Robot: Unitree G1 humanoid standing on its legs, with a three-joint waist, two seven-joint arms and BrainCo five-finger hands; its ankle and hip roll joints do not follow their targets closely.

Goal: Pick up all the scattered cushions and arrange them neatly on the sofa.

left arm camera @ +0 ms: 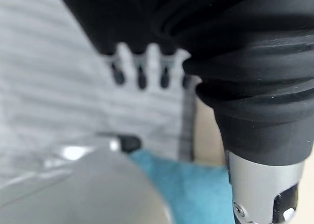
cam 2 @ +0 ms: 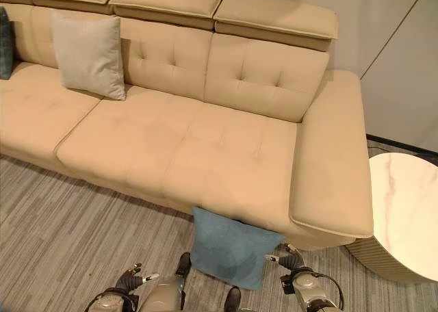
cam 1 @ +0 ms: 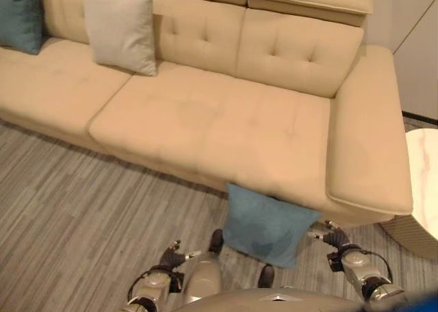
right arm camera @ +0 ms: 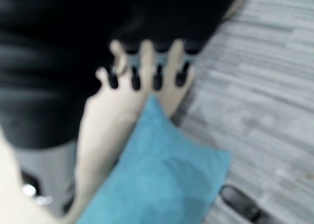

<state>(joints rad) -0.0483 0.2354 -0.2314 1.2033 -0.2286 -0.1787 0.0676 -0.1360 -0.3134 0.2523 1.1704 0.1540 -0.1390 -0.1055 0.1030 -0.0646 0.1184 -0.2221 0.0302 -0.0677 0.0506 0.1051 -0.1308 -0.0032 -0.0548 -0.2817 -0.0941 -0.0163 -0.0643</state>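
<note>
A blue cushion (cam 1: 267, 230) stands on the floor, leaning against the front of the beige sofa (cam 1: 226, 127) below its right seat. My left hand (cam 1: 169, 257) hangs low to the cushion's left, fingers (left arm camera: 140, 72) straight and holding nothing. To the cushion's right my right hand (cam 1: 333, 240) is close to its upper corner, its fingers (right arm camera: 147, 62) straight and apart from the blue cushion (right arm camera: 162, 180). On the sofa a grey cushion (cam 1: 122, 28) leans upright against the backrest. A teal cushion (cam 1: 19, 16) rests at the far left.
A round white marble table (cam 2: 404, 216) stands to the right of the sofa's armrest (cam 1: 369, 134). Grey striped flooring (cam 1: 82, 223) stretches out in front of the sofa on the left.
</note>
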